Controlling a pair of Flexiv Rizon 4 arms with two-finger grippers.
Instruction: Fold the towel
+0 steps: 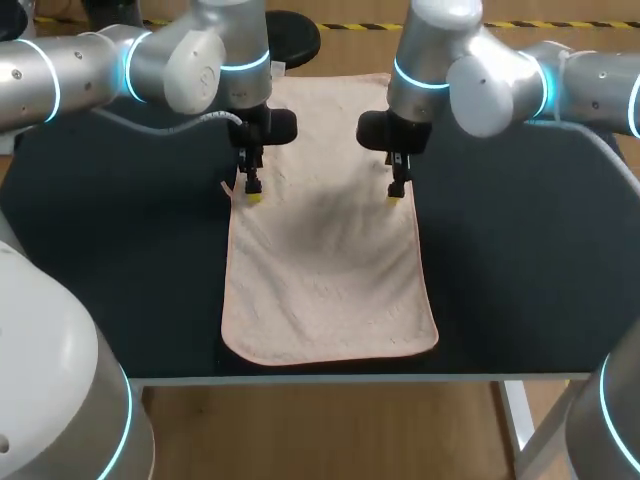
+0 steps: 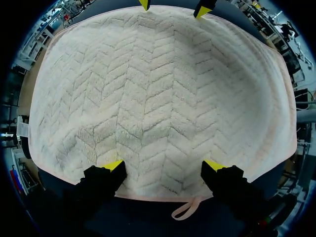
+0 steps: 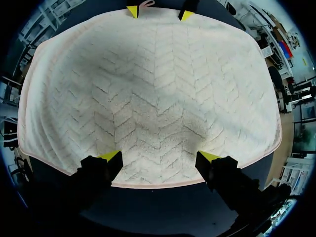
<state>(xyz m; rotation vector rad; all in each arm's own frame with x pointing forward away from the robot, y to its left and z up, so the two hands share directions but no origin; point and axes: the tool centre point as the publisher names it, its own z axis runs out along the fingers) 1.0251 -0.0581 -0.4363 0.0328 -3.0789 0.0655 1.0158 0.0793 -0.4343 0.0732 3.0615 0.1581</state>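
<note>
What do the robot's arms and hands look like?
The left arm and right arm are shiny silver tubes with round joints and glowing blue rings. A grey cable runs beside the left one. The left hand and right hand are black, each with two thin fingers ending in bright yellow tips.

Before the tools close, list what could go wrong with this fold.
The left tool hangs open over the edge of the towel, beside its hanging loop; it might snag the loop rather than the hem.
The right tool sits open, barely inside the opposite edge, so a shallow pinch may slip.
Unequal grips would probably skew the fold.
</note>
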